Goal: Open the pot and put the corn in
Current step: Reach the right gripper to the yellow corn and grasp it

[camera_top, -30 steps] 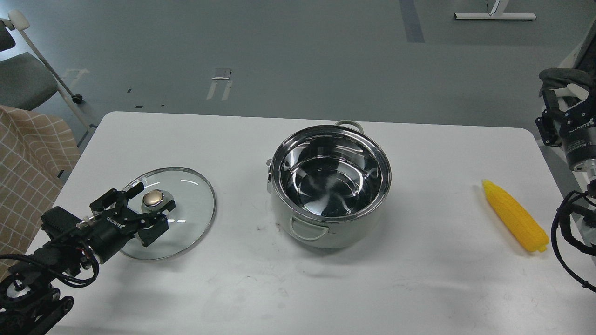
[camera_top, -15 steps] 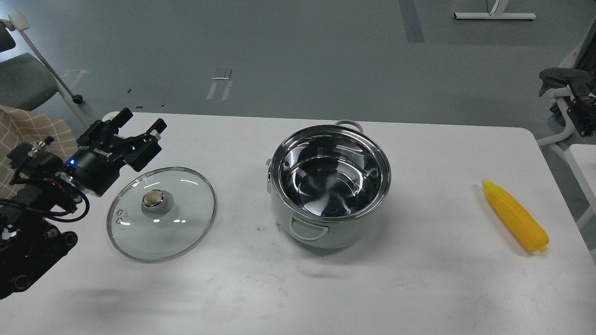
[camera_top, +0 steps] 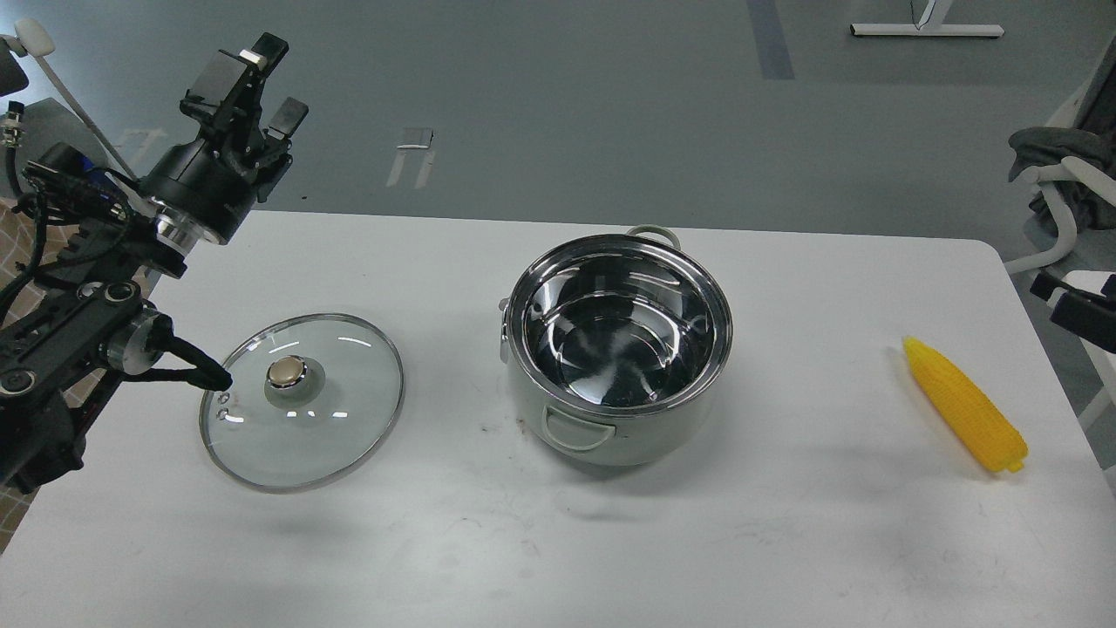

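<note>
Left pincer [camera_top: 260, 85] raised, fingers apart, empty.

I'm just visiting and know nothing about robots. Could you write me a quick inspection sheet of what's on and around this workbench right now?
Surface: white table, faint scuffs.
Job's things: pot open, empty; corn lying at the right, apart from the pot.
Clutter: glass lid flat on the table, left of the pot.
Grippers: left gripper raised, open, empty; right gripper partly in view at the right edge.
Cables: black cables on the left arm, reaching the lid's edge.
Surroundings: grey floor; chair at right.
</note>
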Motion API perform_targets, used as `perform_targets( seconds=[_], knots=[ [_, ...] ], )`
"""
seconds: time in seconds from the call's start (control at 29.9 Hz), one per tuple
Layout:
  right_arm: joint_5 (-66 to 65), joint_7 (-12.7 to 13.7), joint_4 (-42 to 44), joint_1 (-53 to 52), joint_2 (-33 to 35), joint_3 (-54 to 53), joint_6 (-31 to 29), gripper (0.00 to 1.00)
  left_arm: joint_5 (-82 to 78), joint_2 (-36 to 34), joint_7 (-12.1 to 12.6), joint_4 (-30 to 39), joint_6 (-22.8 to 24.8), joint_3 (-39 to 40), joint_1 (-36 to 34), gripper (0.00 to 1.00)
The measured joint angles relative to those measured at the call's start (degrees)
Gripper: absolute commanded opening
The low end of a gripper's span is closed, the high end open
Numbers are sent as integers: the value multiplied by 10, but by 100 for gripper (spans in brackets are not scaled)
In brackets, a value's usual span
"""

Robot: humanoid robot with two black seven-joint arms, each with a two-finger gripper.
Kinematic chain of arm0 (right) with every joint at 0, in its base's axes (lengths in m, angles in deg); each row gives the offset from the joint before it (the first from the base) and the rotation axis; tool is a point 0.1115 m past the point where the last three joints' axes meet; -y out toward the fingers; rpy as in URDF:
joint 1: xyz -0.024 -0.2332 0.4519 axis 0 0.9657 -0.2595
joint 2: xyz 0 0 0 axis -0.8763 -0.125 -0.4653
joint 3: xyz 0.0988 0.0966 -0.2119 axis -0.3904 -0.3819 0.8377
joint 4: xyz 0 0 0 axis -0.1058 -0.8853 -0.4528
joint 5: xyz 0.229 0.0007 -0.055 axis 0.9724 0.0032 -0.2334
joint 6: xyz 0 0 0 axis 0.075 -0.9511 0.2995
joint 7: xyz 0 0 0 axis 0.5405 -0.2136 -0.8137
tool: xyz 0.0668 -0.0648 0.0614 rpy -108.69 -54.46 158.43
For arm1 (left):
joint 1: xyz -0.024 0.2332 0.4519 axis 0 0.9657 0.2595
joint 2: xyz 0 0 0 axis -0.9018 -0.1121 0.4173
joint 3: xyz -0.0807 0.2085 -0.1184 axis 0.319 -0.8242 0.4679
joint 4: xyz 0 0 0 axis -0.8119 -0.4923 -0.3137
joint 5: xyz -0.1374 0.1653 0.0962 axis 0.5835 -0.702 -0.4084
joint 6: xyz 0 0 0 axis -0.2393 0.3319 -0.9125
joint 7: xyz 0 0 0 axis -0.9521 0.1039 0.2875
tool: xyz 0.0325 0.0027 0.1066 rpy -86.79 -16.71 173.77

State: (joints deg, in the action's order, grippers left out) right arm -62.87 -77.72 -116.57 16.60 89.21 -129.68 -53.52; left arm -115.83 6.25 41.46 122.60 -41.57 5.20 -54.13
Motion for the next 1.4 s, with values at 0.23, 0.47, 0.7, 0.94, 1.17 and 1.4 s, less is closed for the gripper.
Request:
perform_targets(
  seconds=[0.23, 0.47, 0.7, 0.94, 1.17, 1.4],
  knots=[
    [-46, 0, 34, 28, -24, 12, 2, 100, 37, 20, 5, 15, 53, 35, 11, 96],
    [-47, 0, 37, 27, -37, 40, 1, 100, 47, 31, 14, 16, 69, 47, 13, 96],
    [-55, 0, 40, 24, -68, 54, 1, 100, 46, 32, 16, 32, 69, 51, 17, 96],
    [-93, 0, 87, -41, -89, 110, 1, 100, 46, 31, 21, 54, 68, 66, 33, 96],
    [-94, 0, 134, -92, -118, 157, 1, 94, 46, 31, 23, 67, 68, 80, 43, 96],
    [-96, 0, 166, -104, -140, 184, 4, 69, 46, 31, 34, 79, 68, 93, 50, 96]
  ],
)
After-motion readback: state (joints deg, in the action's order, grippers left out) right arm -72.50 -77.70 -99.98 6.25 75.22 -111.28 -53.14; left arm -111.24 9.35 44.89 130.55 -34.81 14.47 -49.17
